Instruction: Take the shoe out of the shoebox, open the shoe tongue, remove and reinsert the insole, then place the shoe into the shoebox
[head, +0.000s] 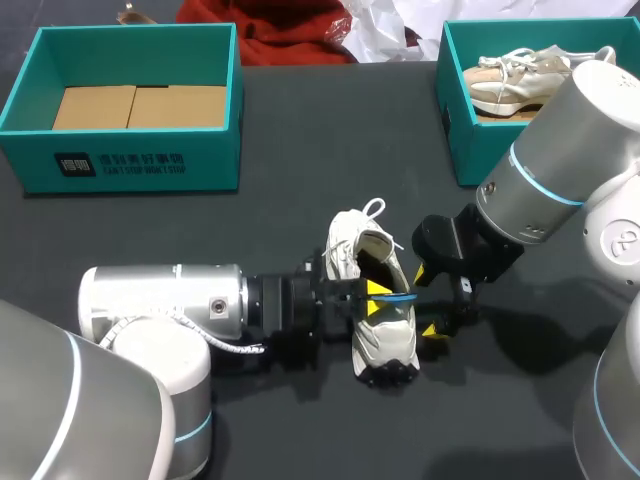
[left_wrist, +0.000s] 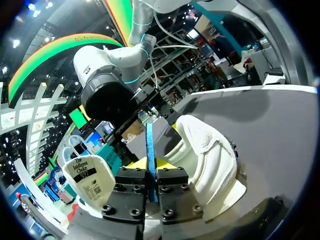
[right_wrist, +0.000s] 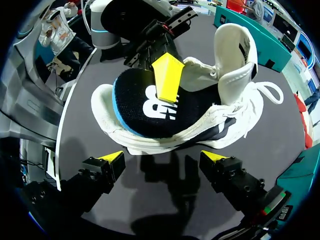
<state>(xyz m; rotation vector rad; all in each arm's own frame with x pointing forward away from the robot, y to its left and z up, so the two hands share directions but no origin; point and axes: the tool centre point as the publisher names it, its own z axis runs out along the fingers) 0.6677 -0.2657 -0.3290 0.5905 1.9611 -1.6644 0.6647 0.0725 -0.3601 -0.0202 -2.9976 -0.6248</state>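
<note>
A white shoe (head: 372, 300) stands upright in the middle of the dark table (head: 300, 150), tongue pulled back. Its dark insole (right_wrist: 150, 107), blue at the rim, sits in the shoe's opening. My left gripper (head: 378, 296) comes in from the left and is shut on the insole's heel edge (left_wrist: 149, 145); the white shoe (left_wrist: 207, 150) lies just ahead of the left gripper (left_wrist: 151, 175). One of its yellow fingertips (right_wrist: 167, 77) rests flat on the insole. My right gripper (head: 427, 301) stands open right of the shoe (right_wrist: 227, 90), which lies ahead of the spread right gripper (right_wrist: 164, 160), apart from both fingers.
A teal shoebox (head: 130, 165) with a cardboard liner stands at the back left. A second teal box (head: 452, 110) at the back right holds another pale shoe (head: 515, 78). Bare table lies between the boxes and in front of the shoe.
</note>
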